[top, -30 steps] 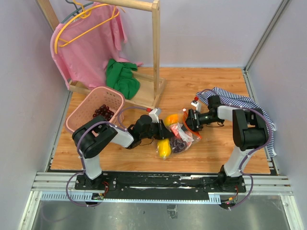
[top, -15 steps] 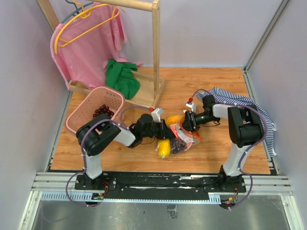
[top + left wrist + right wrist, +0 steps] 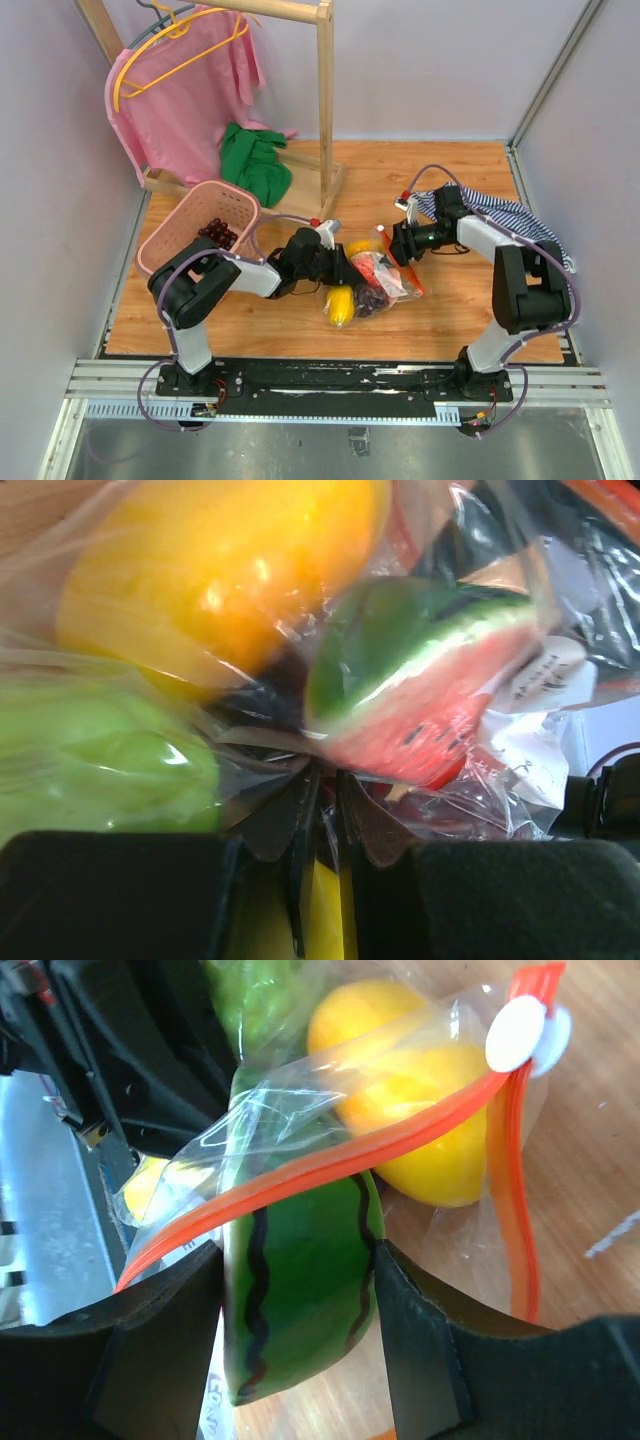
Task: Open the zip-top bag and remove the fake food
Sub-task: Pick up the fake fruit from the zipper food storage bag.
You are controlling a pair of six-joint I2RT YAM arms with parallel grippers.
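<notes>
Right tool [image 3: 292, 1265]: clamps the watermelon slice [image 3: 300, 1340] at the parted mouth of the zip-top bag [image 3: 290, 1110], evidently to draw it out. Left tool [image 3: 322, 790], opposite: pinches bag film, nearly closed, probably anchoring it on the tabletop [image 3: 590, 1160].

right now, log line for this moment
left gripper: pinches zip-top bag | right gripper: clamps watermelon slice | slice not yet out

The orange fruit [image 3: 220, 570] is blurred; the green ball [image 3: 90, 770] is cut off leftward.
</notes>
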